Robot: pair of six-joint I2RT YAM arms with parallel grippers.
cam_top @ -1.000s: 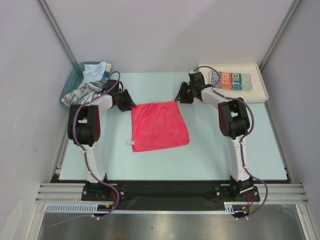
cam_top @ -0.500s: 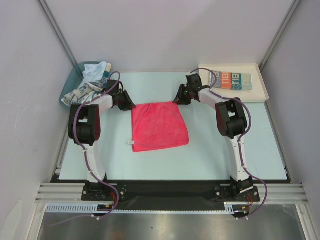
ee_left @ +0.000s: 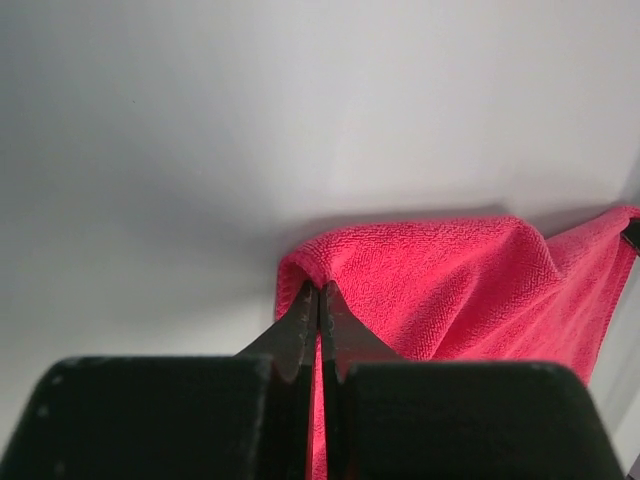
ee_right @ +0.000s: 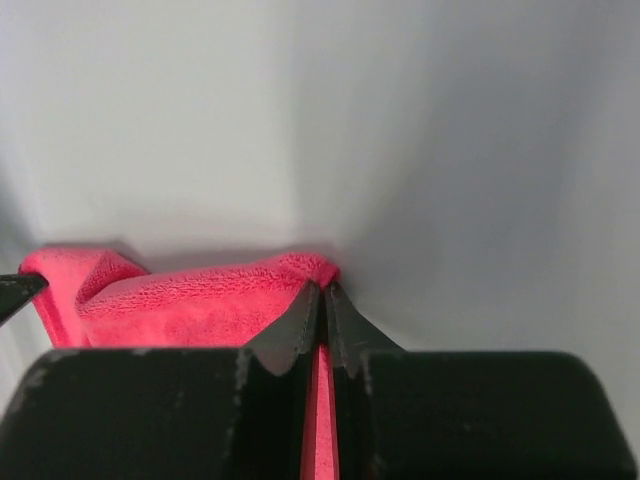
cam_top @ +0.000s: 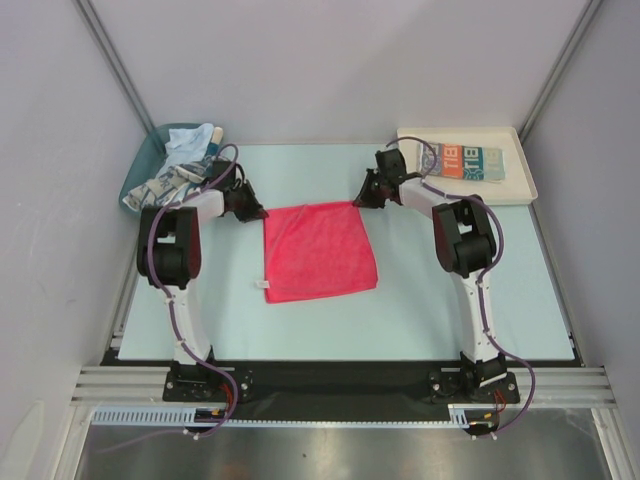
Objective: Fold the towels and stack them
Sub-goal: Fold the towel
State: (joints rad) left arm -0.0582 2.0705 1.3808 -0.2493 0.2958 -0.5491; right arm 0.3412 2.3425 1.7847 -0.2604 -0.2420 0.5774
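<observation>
- Top external view: a red-pink towel [cam_top: 318, 252] lies spread open near the middle of the tabletop [cam_top: 450, 300], with no fold in it yet.
- The left end effector [cam_top: 260, 213] is down at the towel's far left corner. The left wrist view shows its fingers pressed together on a raised pinch of the red pile.
- The right end effector [cam_top: 358, 201] is at the far right corner. Its wrist view shows the same grip, with the tips shut on a small peak of cloth.
- Done so far, by the look of it: one lettered towel [cam_top: 462, 160] in teal, white and orange lies flat and compact in the white tray [cam_top: 515, 165] at the far right. It appears to be folded and set down as the base of the stack.
- Left to do: the red-pink towel has to be folded and carried to the tray. With both far corners held, the likely first fold brings that edge toward the near one.
- Waiting: a blue-and-white patterned towel [cam_top: 160, 188] and a pale blue towel [cam_top: 190, 143] sit crumpled in the teal bin [cam_top: 140, 165] at the far left. The heap may hide more cloth.
- Judged overall, the job is under halfway, with one towel stacked, one in hand and at least two untouched.
</observation>
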